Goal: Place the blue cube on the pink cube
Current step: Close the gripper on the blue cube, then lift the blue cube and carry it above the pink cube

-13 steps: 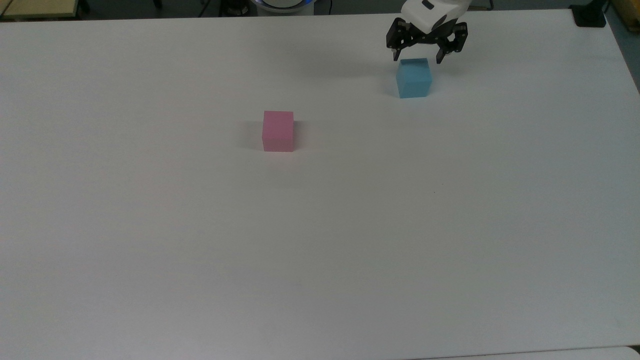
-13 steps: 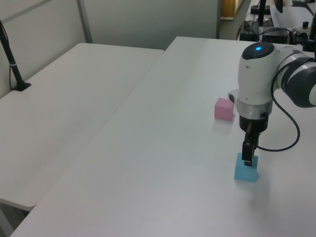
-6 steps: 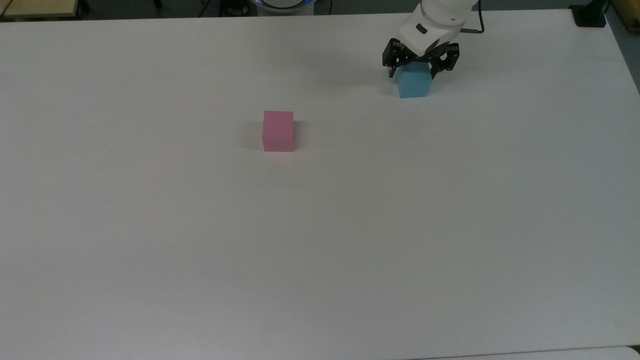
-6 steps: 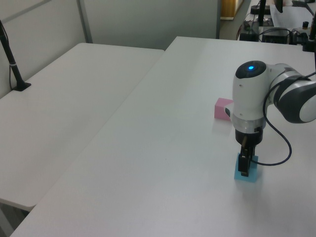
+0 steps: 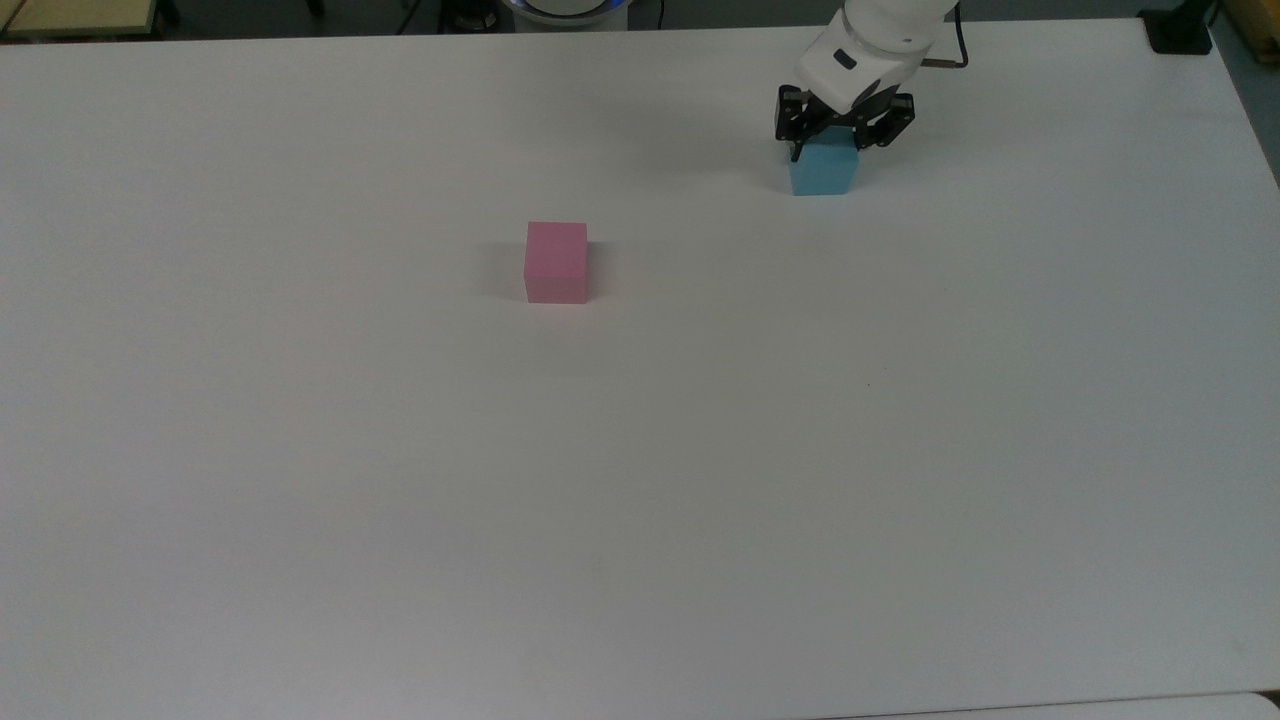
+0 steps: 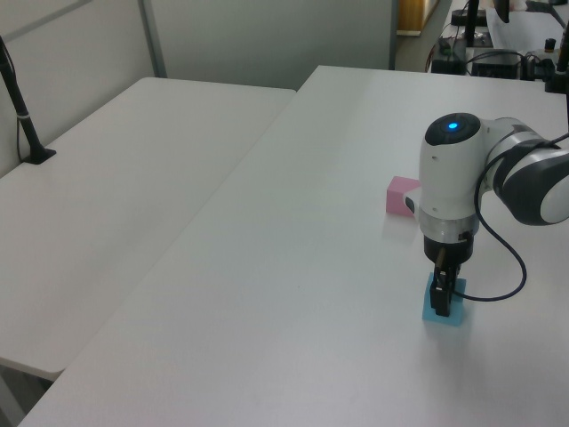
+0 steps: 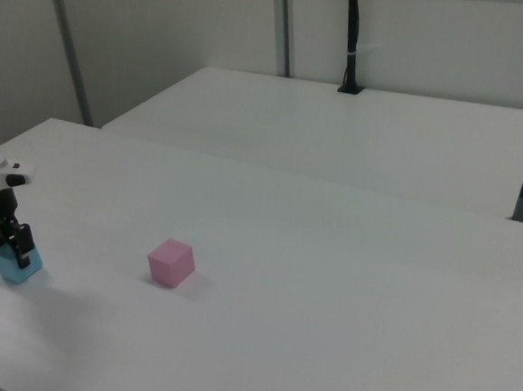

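The blue cube (image 5: 822, 172) rests on the white table (image 5: 640, 450) near the far edge, right of centre in the top view. My gripper (image 5: 838, 148) stands straight down over it, with the fingers pressed against two opposite sides of the cube, so it is shut on it. In the left view the gripper (image 6: 441, 298) covers the upper part of the blue cube (image 6: 442, 312). The pink cube (image 5: 556, 262) sits alone nearer the table's middle, to the top view's left of the blue one. The right view has the blue cube (image 7: 16, 269) at the far left and the pink cube (image 7: 171, 262) a short way to its right.
A second white table (image 6: 116, 196) adjoins this one, with a black post (image 6: 22, 116) clamped at its far side. A black clamp base (image 5: 1180, 30) sits at the far right corner in the top view. My cable (image 6: 507, 267) loops beside the arm.
My gripper came down from just above the blue cube to around it, then its fingers drew in against the cube's sides. The cube shifted slightly toward the top view's left.
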Controlling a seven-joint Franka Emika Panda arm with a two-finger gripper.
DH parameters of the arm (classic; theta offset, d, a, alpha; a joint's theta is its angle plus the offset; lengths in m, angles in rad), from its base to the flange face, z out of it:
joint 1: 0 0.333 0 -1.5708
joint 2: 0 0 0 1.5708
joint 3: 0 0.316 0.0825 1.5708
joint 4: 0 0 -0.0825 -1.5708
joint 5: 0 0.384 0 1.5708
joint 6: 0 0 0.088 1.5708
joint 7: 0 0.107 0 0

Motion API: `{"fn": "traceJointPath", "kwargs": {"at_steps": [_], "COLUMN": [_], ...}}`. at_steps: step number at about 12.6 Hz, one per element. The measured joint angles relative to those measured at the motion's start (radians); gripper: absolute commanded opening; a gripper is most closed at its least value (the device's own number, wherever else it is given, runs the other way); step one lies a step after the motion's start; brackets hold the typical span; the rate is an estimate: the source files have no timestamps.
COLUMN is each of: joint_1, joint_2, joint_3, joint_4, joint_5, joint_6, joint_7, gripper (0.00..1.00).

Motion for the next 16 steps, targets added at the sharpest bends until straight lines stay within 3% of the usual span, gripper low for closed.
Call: {"fn": "traceJointPath", "kwargs": {"at_steps": [2,9,12,14,16], "joint_1": [0.001,0.029,0.024,-0.029,-0.134], "joint_2": [-0.028,-0.19,-0.188,-0.178,-0.167], "joint_3": [0.002,0.006,-0.003,-0.012,-0.036], "joint_4": [0.033,0.376,0.45,0.475,0.498], "joint_5": [0.0,0.0,0.0,0.0,-0.001], "joint_6": [-0.064,-0.559,-0.602,-0.611,-0.617], "joint_7": [0.0,-0.01,-0.028,-0.112,-0.239], "gripper": [0.14,0.15,0.16,0.16,0.16]}}
